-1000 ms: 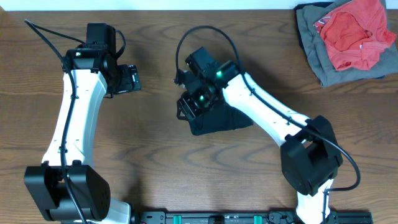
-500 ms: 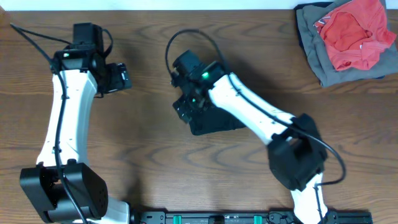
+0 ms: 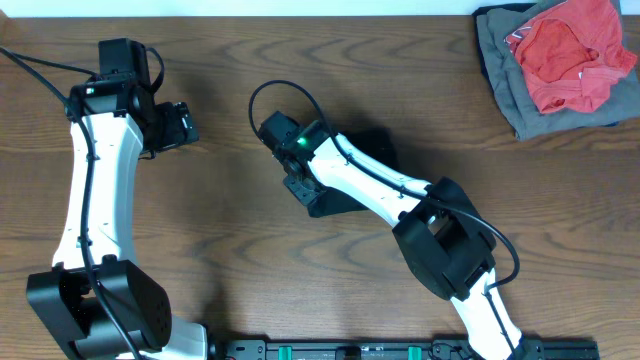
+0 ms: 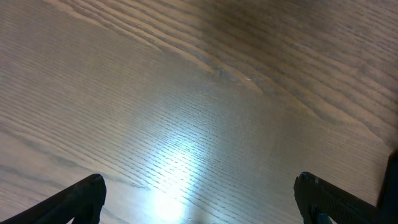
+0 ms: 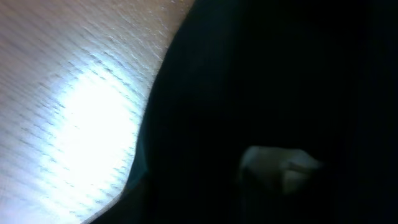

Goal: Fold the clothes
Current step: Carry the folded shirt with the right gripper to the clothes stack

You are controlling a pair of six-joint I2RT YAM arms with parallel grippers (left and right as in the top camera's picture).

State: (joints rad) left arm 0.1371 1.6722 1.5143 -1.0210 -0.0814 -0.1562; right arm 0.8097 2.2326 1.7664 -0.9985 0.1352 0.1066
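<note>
Picking up the folded garment: right gripper (image 3: 298, 186), grip unreadable, is working the left edge of the garment (image 3: 335, 205); left gripper (image 3: 182, 125), fingers apart, is hovering farther left; next the right gripper alone probably carries the garment to the pile.

Overhead is evenly lit and sharp; wrist views show glare on the table (image 4: 186, 93), the right one blurred.

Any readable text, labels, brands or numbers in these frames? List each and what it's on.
No text can be read in any view.
On the red garment: a whitish patch at its left edge, too small to read.
On the dark garment: a pale patch, perhaps a tag, too blurred to read.
On the table: only wood grain, no markings.
</note>
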